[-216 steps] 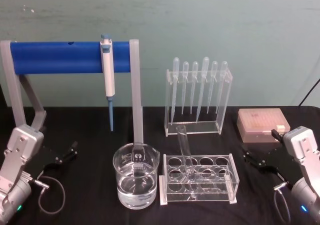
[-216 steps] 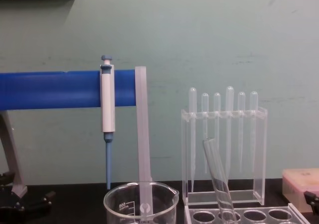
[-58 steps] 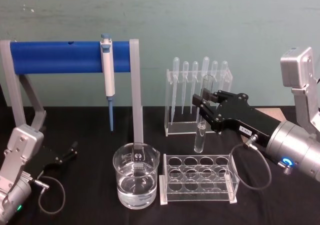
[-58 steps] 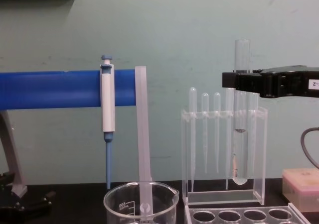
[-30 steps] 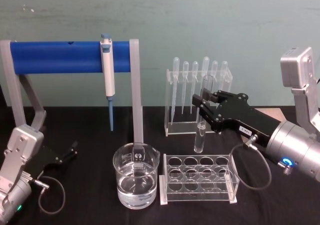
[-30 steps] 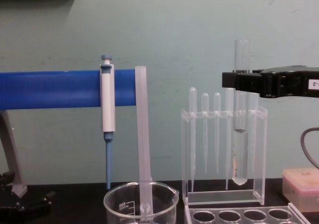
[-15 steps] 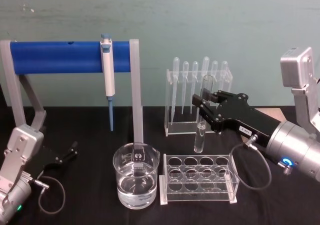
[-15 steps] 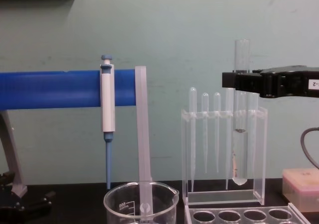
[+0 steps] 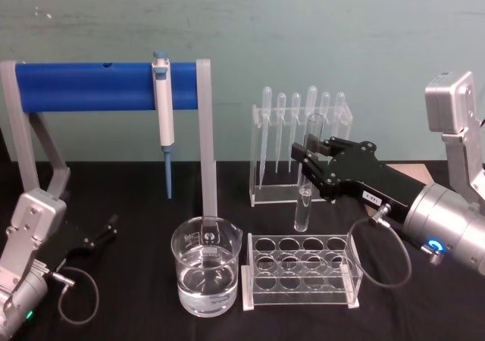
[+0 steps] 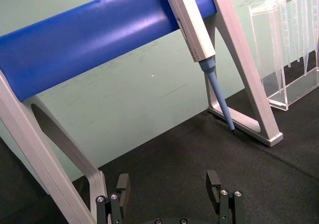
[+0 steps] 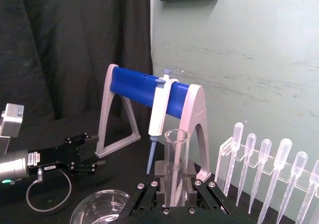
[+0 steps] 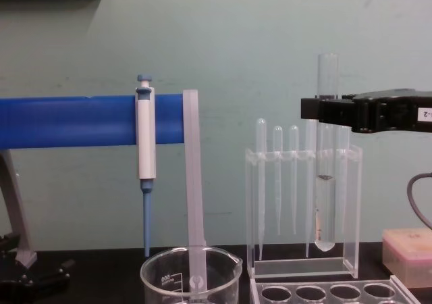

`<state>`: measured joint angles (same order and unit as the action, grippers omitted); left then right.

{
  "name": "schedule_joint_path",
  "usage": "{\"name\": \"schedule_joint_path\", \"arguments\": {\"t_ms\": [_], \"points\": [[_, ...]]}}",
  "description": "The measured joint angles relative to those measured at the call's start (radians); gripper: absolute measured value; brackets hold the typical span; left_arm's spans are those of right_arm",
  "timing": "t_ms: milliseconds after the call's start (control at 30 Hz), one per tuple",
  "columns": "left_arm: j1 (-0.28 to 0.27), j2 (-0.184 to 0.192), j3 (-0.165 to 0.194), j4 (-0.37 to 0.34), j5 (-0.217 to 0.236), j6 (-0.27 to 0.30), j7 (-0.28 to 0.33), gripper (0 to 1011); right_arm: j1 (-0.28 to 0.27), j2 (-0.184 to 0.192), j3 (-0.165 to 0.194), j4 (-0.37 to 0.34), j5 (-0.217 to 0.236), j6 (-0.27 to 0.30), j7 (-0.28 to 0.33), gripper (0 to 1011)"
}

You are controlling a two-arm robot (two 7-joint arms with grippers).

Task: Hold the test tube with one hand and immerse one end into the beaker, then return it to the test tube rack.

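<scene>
Head view: right gripper (image 9: 307,161) pinches test tube (image 9: 302,208) upright; centre over beaker (image 9: 189,280) b4 dipping straight; left gripper (image 9: 102,233) parked, spread.

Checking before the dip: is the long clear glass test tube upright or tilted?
Upright. The chest view shows the long clear glass test tube hanging vertical, with the black right gripper shut on its upper part.

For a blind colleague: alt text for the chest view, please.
The right gripper holds the test tube upright, its bottom higher than the test tube rack. The beaker stands to the left; the left gripper lies at the lower left corner.
</scene>
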<state>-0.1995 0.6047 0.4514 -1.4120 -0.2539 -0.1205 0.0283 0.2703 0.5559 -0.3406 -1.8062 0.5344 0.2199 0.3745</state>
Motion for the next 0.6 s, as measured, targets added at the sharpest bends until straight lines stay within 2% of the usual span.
{"name": "schedule_joint_path", "arguments": {"t_ms": [300, 400, 600], "points": [[0.0, 0.0, 0.0, 0.0, 0.0, 0.0, 0.0, 1000, 0.008, -0.007, -0.012, -0.003, -0.001, 0.003, -0.002, 227], [0.0, 0.0, 0.0, 0.0, 0.0, 0.0, 0.0, 1000, 0.026, -0.024, -0.034, -0.005, -0.005, 0.012, -0.002, 227], [0.0, 0.0, 0.0, 0.0, 0.0, 0.0, 0.0, 1000, 0.087, -0.084, -0.108, 0.021, -0.029, 0.019, 0.004, 227]]}}
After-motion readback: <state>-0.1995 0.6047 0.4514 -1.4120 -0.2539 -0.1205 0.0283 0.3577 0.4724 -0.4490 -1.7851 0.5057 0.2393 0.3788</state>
